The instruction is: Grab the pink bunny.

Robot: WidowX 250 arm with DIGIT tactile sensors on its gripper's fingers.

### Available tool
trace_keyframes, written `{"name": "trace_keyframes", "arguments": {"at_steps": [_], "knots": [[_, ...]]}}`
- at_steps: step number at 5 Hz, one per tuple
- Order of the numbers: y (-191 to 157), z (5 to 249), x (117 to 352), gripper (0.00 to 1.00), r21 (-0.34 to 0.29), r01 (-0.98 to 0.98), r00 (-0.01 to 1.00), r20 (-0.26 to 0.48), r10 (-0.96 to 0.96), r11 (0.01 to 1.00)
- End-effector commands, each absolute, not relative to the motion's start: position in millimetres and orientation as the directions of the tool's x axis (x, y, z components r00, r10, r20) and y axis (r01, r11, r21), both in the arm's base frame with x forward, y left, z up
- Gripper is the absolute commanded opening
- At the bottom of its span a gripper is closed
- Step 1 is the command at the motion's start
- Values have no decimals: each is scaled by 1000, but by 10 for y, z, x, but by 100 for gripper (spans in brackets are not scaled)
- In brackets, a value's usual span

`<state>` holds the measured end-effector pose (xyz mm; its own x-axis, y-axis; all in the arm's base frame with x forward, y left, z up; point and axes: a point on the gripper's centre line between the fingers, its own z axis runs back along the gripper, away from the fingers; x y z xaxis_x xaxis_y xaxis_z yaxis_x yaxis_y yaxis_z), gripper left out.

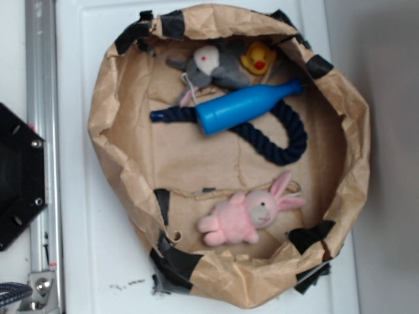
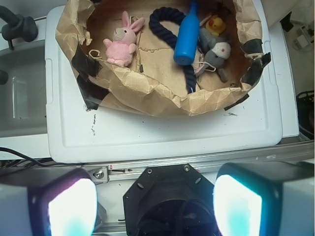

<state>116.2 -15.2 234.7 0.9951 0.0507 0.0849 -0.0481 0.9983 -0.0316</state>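
Exterior view: the pink bunny (image 1: 243, 217) lies on its side at the lower middle of the paper basin (image 1: 105, 111), well apart from the blue bottle (image 1: 243, 106).

Wrist view: the bunny sits upper left; the gripper (image 2: 155, 206) hangs far off with fingers (image 2: 72, 205) spread. The approach is not yet begun; next calls for travelling over the basin rim.

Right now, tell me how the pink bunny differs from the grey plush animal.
The pink bunny is light pink with two long ears; the grey plush animal is grey with a white face. The pink bunny lies alone, touching no other toy; the grey plush animal sits crowded against the yellow duck and the blue bottle. Both are small soft toys inside the paper basin.
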Motion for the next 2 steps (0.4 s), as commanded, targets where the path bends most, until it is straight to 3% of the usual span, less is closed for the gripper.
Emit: {"name": "trace_keyframes", "arguments": {"at_steps": [1,2], "knots": [[-152,2347,1162,100,-32,-48,995,85,51,998],[48,2004,1512,100,-138,-162,987,-14,162,977]]}}
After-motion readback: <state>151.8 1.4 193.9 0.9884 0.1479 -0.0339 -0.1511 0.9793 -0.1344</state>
